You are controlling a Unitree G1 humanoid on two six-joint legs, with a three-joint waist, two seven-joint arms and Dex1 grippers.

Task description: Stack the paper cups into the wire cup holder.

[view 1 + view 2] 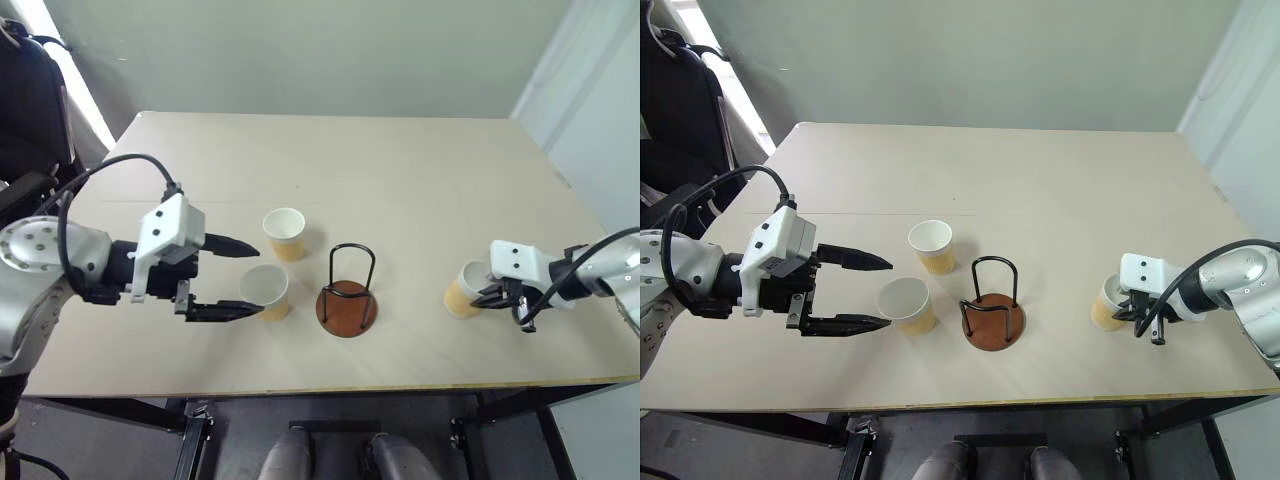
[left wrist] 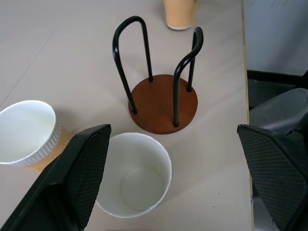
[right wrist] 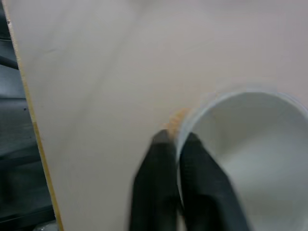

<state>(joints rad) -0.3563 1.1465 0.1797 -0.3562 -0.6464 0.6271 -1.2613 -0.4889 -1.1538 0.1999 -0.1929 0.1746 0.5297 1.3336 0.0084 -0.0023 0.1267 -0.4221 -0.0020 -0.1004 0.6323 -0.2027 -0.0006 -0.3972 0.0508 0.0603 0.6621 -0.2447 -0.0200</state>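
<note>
We found the holder [image 1: 347, 297] empty at lower centre of the head view, its wire loops upright on the brown disc, so none of the three cups had yet been stacked. Two cups stood upright just left of it: the far cup [image 1: 284, 233] above, the near cup [image 1: 265, 291] below, close together. At the left of the frame our left gripper [image 1: 238, 279] was spread wide, holding nothing, one finger reaching toward each side of the near cup. At the far right of the frame the third cup [image 1: 464, 290] stood well apart from the holder, and our right gripper [image 1: 490, 296] had pinched its wall, one finger inside the rim and one outside, as the wrist view showed. We judged the task to be at its first pick: all three cups were left to carry over and drop between the loops. We could read no brand, label or writing on the cups, the holder or the table [image 1: 400, 180].
</note>
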